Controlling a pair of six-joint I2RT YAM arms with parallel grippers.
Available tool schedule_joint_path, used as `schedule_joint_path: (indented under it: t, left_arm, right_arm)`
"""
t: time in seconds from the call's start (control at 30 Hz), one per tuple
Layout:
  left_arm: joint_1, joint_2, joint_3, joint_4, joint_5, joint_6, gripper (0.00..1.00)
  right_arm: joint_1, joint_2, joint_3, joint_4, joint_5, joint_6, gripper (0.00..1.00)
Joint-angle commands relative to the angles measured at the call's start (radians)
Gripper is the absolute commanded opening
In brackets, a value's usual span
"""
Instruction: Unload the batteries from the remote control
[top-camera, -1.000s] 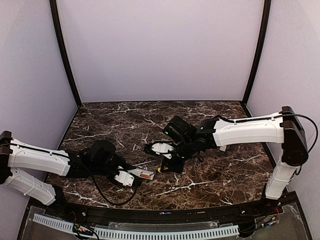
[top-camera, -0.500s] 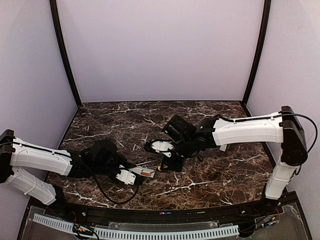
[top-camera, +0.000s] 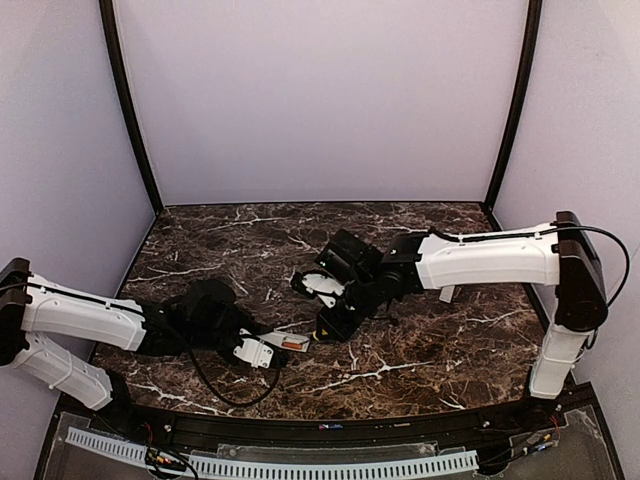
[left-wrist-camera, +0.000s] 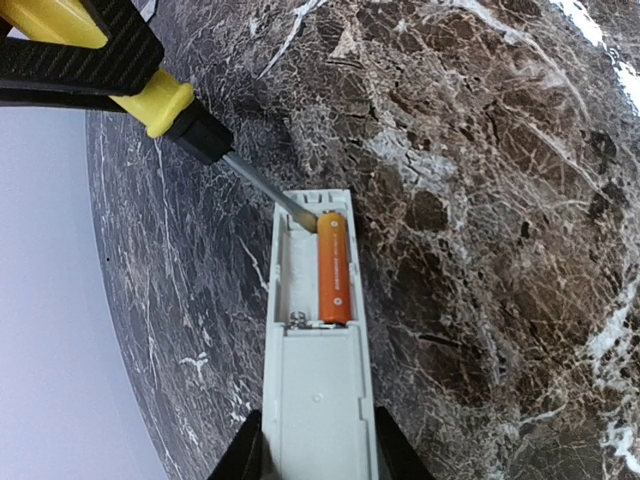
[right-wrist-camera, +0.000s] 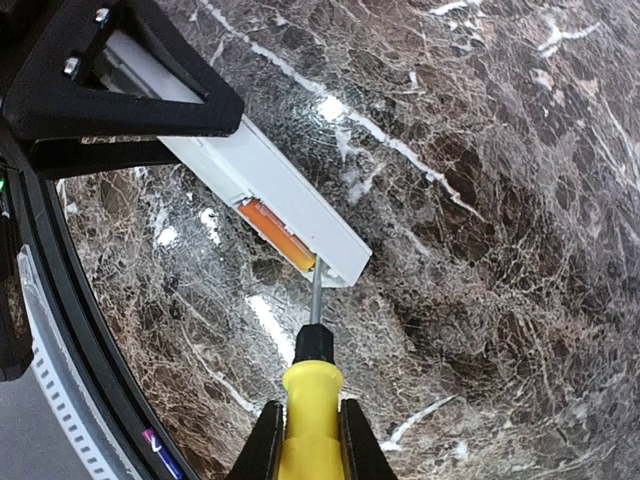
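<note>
My left gripper (left-wrist-camera: 318, 455) is shut on the white remote control (left-wrist-camera: 318, 400), held with its open battery recess up. One orange-red battery (left-wrist-camera: 334, 266) lies in the right slot; the left slot is bare. My right gripper (right-wrist-camera: 311, 440) is shut on a yellow-handled screwdriver (right-wrist-camera: 312, 420). Its metal tip (left-wrist-camera: 300, 212) touches the far end of the battery inside the recess. In the top view the remote (top-camera: 283, 344) sits at centre-left, with the battery (top-camera: 291, 345) showing and the right gripper (top-camera: 335, 322) just right of it.
The dark marble table (top-camera: 420, 350) runs to a black front rail (top-camera: 330, 425). Purple walls close in the back and sides. The two arms meet near the table's middle front.
My right gripper has turned almost in place with the screwdriver, its tip at the remote's recess. My left gripper has shifted the remote a little.
</note>
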Motion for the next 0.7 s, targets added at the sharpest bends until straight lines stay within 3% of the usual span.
schedule_joint_path:
  t: [0.0,0.67]
  left_arm:
    - [-0.008,0.014,0.020,-0.047,-0.003,-0.007,0.00]
    - [-0.031,0.025,0.040,-0.074,-0.034,-0.042,0.00]
  right_arm:
    - [0.027,-0.021,0.023,-0.021,0.018,0.144,0.00]
    - [0.082,0.033,0.044,-0.093,0.087,0.461,0.00]
